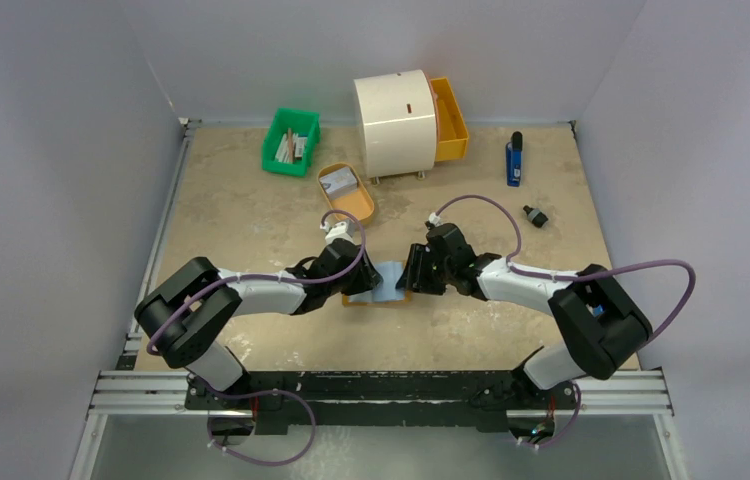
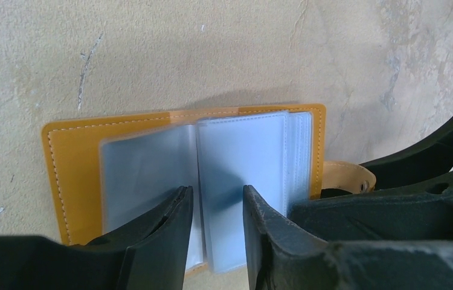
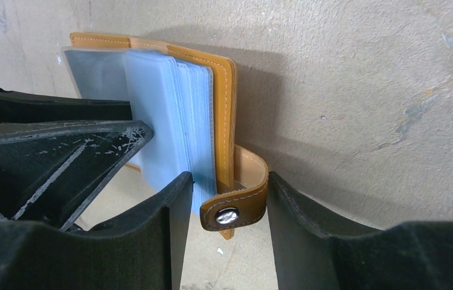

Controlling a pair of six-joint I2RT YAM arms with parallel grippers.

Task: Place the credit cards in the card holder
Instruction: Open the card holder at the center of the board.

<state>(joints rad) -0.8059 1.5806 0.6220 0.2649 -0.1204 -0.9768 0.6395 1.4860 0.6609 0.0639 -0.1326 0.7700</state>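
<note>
The card holder (image 1: 384, 290) lies open on the table between my two grippers, orange-tan outside (image 2: 73, 163) with pale blue clear sleeves (image 2: 242, 157). My left gripper (image 1: 367, 283) is open; in its wrist view (image 2: 218, 208) its fingers straddle one raised sleeve page. My right gripper (image 1: 410, 277) is open at the holder's right edge; in its wrist view (image 3: 230, 196) the snap strap (image 3: 239, 205) sits between its fingers, close against the right one. A pale card (image 1: 341, 181) lies in the oval orange tray (image 1: 359, 204) farther back.
A green bin (image 1: 291, 141) with sticks and papers stands at the back left. A white round cabinet (image 1: 394, 122) with an open orange drawer (image 1: 449, 120) stands at the back. A blue object (image 1: 514, 160) and a small black object (image 1: 535, 215) lie at the right.
</note>
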